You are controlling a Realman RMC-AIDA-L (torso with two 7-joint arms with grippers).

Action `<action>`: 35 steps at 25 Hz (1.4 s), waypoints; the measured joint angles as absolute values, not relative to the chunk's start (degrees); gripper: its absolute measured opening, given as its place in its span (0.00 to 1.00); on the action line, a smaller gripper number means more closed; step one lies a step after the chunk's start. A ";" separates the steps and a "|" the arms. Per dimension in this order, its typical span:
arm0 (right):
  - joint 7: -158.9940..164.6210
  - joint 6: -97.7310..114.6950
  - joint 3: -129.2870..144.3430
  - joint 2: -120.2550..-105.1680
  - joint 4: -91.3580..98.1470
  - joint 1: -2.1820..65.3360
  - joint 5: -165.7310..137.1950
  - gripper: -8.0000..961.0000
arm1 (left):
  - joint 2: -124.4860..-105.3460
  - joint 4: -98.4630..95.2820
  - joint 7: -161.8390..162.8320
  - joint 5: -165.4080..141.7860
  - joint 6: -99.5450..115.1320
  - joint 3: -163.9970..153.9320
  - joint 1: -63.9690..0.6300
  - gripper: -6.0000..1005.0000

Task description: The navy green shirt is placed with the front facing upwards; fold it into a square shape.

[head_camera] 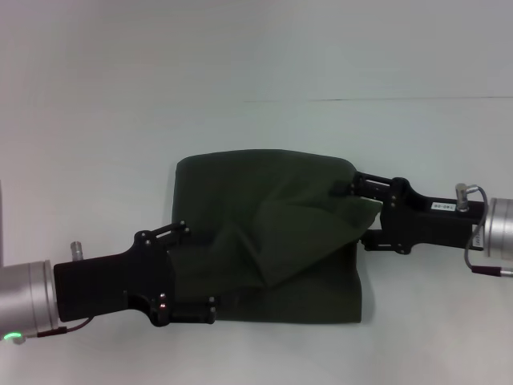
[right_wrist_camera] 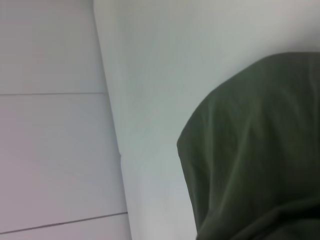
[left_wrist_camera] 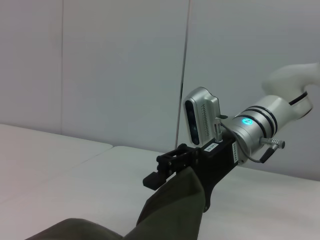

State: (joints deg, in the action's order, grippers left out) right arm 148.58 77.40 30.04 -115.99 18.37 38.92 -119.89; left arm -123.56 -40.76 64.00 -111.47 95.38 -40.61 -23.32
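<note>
Shirt (head_camera: 272, 241) sits centre of the head view on the white table (head_camera: 120, 96), already folded down to a rough rectangle, plain green side up, no lettering visible. Far edge runs across mid-frame, near edge along the lower middle. A loose flap is draped diagonally over the top layer from right of centre down toward lower centre, with creases bunched where it lands.

Right gripper (head_camera: 351, 189) comes in from the right edge, mid-height, fingers reaching to the shirt's upper right corner. Cloth is raised and gathered at the tips, fingers are open at the fabric there. Left wrist view backs this up: the right gripper (left_wrist_camera: 172, 167) shows in the lower middle with a fold of shirt (left_wrist_camera: 172, 210) hanging off it toward the bottom edge.

Left gripper (head_camera: 196, 273) comes in from the lower left, at the shirt's left edge. One finger (head_camera: 164, 234) lies over the cloth edge, the other (head_camera: 192, 311) low at the bottom left corner. They stand well apart, spread wide; can't tell if cloth is pinched at either tip.

Right wrist view: only a rounded fold of shirt (right_wrist_camera: 255, 150) filling the lower right, table (right_wrist_camera: 150, 60) behind it
</note>
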 joint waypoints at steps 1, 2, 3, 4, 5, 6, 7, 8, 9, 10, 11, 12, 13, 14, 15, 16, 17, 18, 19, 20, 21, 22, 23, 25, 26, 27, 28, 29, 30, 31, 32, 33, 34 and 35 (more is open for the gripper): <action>148.54 77.01 29.90 -116.16 18.37 39.12 -119.89 0.95 | -123.57 -40.73 63.85 -111.46 95.18 -40.61 -23.33 0.95; 148.51 76.70 29.83 -116.33 18.37 39.30 -119.89 0.95 | -123.60 -40.71 63.79 -111.46 94.97 -40.61 -23.33 0.95; 148.51 76.46 29.83 -116.44 18.37 39.45 -119.89 0.95 | -123.62 -40.71 63.75 -111.45 94.75 -40.61 -23.34 0.95; 148.56 76.34 29.83 -116.48 18.37 39.55 -119.89 0.95 | -123.63 -40.70 63.75 -111.45 94.52 -40.61 -23.35 0.95; 148.62 76.25 29.84 -116.53 18.37 39.60 -119.88 0.95 | -123.64 -40.69 63.75 -111.45 94.36 -40.61 -23.35 0.95; 148.68 76.19 29.82 -116.58 18.37 39.59 -119.88 0.95 | -123.65 -40.68 63.74 -111.44 94.27 -40.53 -23.34 0.95; 148.72 76.13 29.76 -116.63 18.37 39.56 -119.85 0.95 | -123.66 -40.66 63.74 -111.44 94.24 -40.40 -23.33 0.94; 148.75 76.01 29.69 -116.67 18.37 39.48 -119.81 0.95 | -123.66 -40.64 63.73 -111.44 94.22 -40.22 -23.31 0.94; 148.71 75.70 29.66 -116.68 18.37 39.37 -119.65 0.89 | -123.66 -40.62 63.73 -111.44 94.21 -40.01 -23.31 0.94; 148.61 75.33 29.65 -116.69 18.37 39.25 -119.48 0.82 | -123.66 -40.61 63.72 -111.44 94.21 -39.80 -23.30 0.94; 148.42 74.87 29.64 -116.71 18.37 39.14 -119.33 0.76 | -123.66 -40.61 63.72 -111.44 94.21 -39.64 -23.30 0.94; 147.58 74.33 29.63 -116.85 18.37 39.06 -119.16 0.72 | -123.66 -40.60 63.72 -111.44 94.21 -39.47 -23.30 0.94; 147.58 74.33 29.63 -116.85 18.37 39.06 -119.16 0.67 | -123.66 -40.60 63.72 -111.44 94.21 -39.30 -23.29 0.94; 147.04 74.17 29.62 -116.96 18.37 39.03 -119.15 0.62 | -123.67 -40.60 63.72 -111.44 94.22 -39.15 -23.29 0.94; 146.47 73.99 29.62 -117.08 18.37 39.03 -119.15 0.58 | -123.66 -40.60 63.71 -111.44 94.24 -39.07 -23.29 0.95; 146.03 73.89 29.62 -117.17 18.37 39.07 -119.15 0.53 | -123.67 -40.60 63.72 -111.44 94.26 -39.04 -23.29 0.95; 145.71 73.68 29.63 -117.32 18.37 39.15 -119.15 0.51 | -123.66 -40.60 63.71 -111.44 94.31 -39.00 -23.29 0.95; 145.47 73.46 29.72 -117.46 18.37 39.28 -119.15 0.49 | -123.66 -40.60 63.72 -111.44 94.34 -38.95 -23.29 0.95; 145.30 73.27 29.89 -117.66 18.37 39.43 -119.15 0.47 | -123.67 -40.60 63.72 -111.44 94.37 -38.95 -23.29 0.95; 145.21 73.18 30.01 -117.76 18.37 39.49 -119.15 0.44 | -123.66 -40.60 63.73 -111.44 94.45 -38.92 -23.29 0.95; 145.13 73.11 30.15 -117.90 18.37 39.57 -119.15 0.42 | -123.67 -40.60 63.73 -111.44 94.51 -38.85 -23.29 0.95; 145.08 73.13 30.22 -117.99 18.37 39.62 -119.15 0.40 | -123.67 -40.60 63.73 -111.44 94.61 -38.68 -23.29 0.95; 144.95 73.28 30.24 -118.08 18.37 39.61 -119.15 0.38 | -123.69 -40.59 63.73 -111.44 94.66 -38.53 -23.29 0.95; 144.41 73.48 30.19 -118.19 18.37 39.46 -119.16 0.33 | -123.71 -40.58 63.73 -111.44 94.69 -38.46 -23.29 0.95; 143.92 73.50 30.07 -118.22 18.39 39.32 -119.16 0.31 | -123.74 -40.53 63.74 -111.44 94.70 -38.40 -23.29 0.95; 143.36 73.52 29.93 -118.27 18.48 39.21 -119.16 0.29 | -123.74 -40.53 63.74 -111.44 94.71 -38.39 -23.29 0.95; 142.82 73.53 29.86 -118.34 18.66 39.14 -119.15 0.25 | -123.75 -40.52 63.78 -111.44 94.71 -38.37 -23.29 0.95; 142.17 73.52 29.80 -118.41 18.86 39.09 -119.14 0.21 | -123.75 -40.52 63.86 -111.44 94.72 -38.35 -23.29 0.95; 141.56 73.47 29.80 -118.48 19.05 39.09 -119.11 0.17 | -123.75 -40.50 63.92 -111.44 94.73 -38.33 -23.29 0.95; 140.94 73.34 29.80 -118.49 19.17 39.11 -119.11 0.13 | -123.77 -40.44 64.00 -111.44 94.75 -38.30 -23.29 0.95; 140.11 73.07 29.80 -118.49 19.40 39.19 -119.10 0.09 | -123.79 -40.33 64.05 -111.43 94.77 -38.23 -23.29 0.95; 139.01 72.67 29.92 -118.49 19.81 39.43 -119.09 0.05 | -123.82 -40.16 64.11 -111.42 94.79 -38.11 -23.29 0.95; 137.97 72.42 30.04 -118.49 20.21 39.63 -119.09 0.05 | -123.84 -39.98 64.23 -111.41 94.84 -37.93 -23.29 0.95; 137.21 72.23 30.12 -118.50 20.54 39.77 -119.08 0.05 | -123.84 -39.91 64.39 -111.39 94.89 -37.83 -23.29 0.95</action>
